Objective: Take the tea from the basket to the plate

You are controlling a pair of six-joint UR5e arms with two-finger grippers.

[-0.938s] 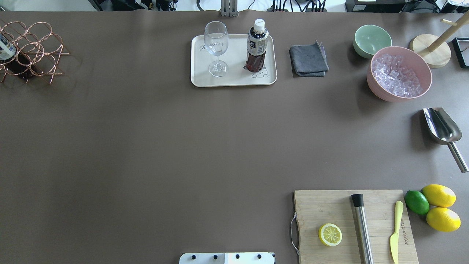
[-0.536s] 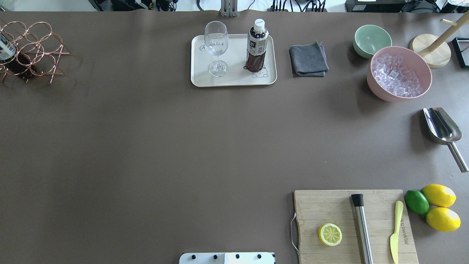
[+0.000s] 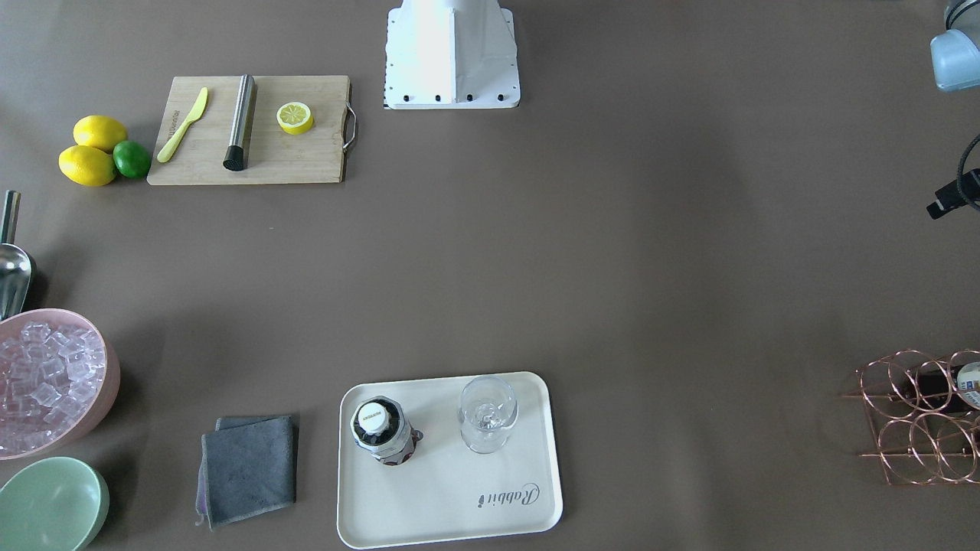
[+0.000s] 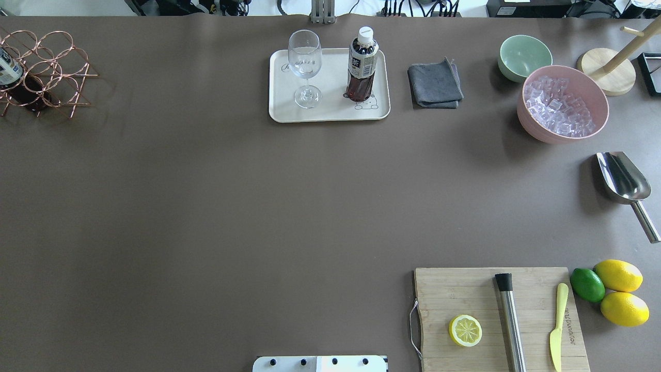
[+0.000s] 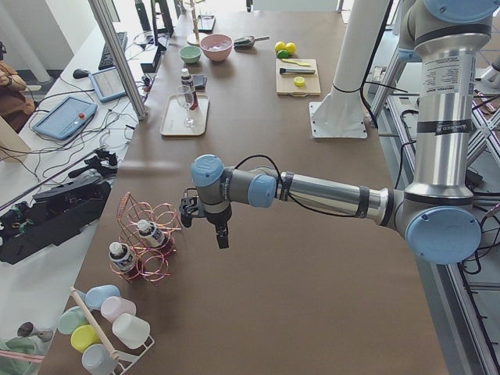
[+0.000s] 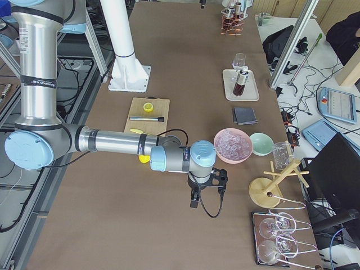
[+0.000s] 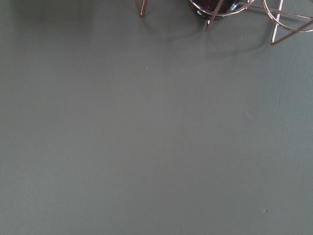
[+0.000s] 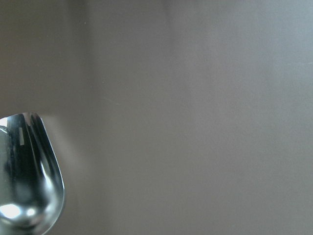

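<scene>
One tea bottle [image 4: 363, 64] stands upright on the cream plate [image 4: 330, 111], to the right of a wine glass [image 4: 304, 62]. The front-facing view shows its white cap [image 3: 375, 419] on the bottle. The copper wire basket [image 4: 51, 67] sits at the table's far left with another tea bottle [image 4: 8, 67] in it. The left side view shows two bottles [image 5: 148, 233] in the basket [image 5: 160, 215]. My left gripper [image 5: 222, 241] hangs just beside the basket, and it is open. My right gripper [image 6: 194, 202] hovers near the pink bowl, open.
A grey cloth [image 4: 435, 83], a green bowl [image 4: 524, 56] and a pink bowl of ice [image 4: 563, 103] line the far right. A metal scoop [image 4: 625, 181] lies below them. A cutting board [image 4: 465, 294] holds a lemon half, a muddler and a knife, next to lemons and a lime [image 4: 587, 284].
</scene>
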